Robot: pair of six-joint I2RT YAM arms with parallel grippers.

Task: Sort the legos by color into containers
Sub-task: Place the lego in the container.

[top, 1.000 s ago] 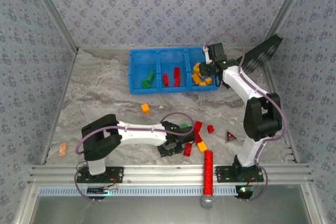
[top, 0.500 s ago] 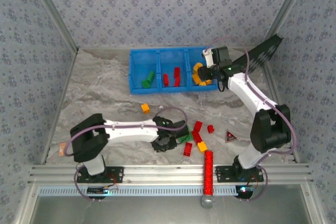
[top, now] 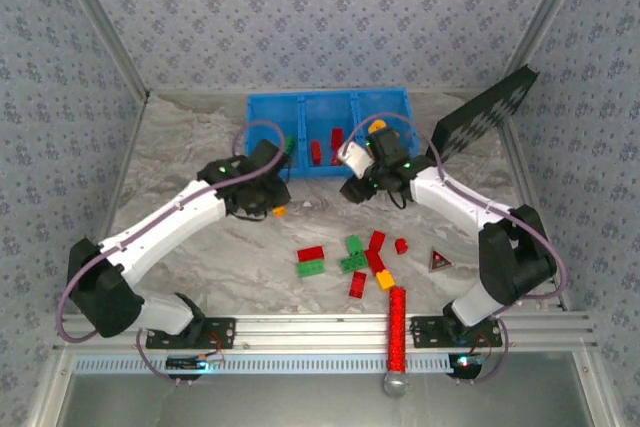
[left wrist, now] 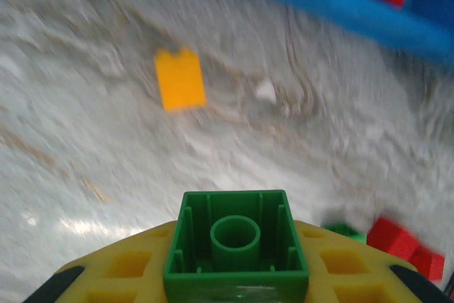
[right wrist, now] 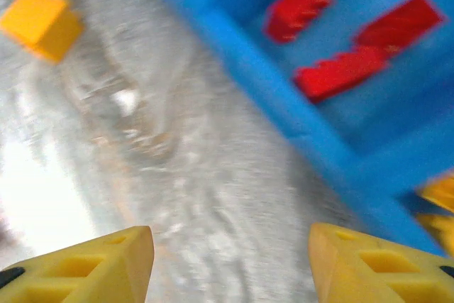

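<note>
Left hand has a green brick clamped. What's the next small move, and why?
Probably ease the left hand forward over the left compartment of the blue bin before opening. The green brick sits gripped between its fingers, the hand hovers just short of the bin's front wall, and that compartment already holds green legos.

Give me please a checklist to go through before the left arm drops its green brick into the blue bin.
1. Small green plastic brick clamped in left gripper: ok.
2. Left gripper above blue three-compartment plastic bin: not ok, marble table beneath, bin edge ahead.
3. Left compartment takes green: ok, green bricks inside.
4. Right gripper open, empty: ok.
5. Left arm and right arm apart: ok.
</note>
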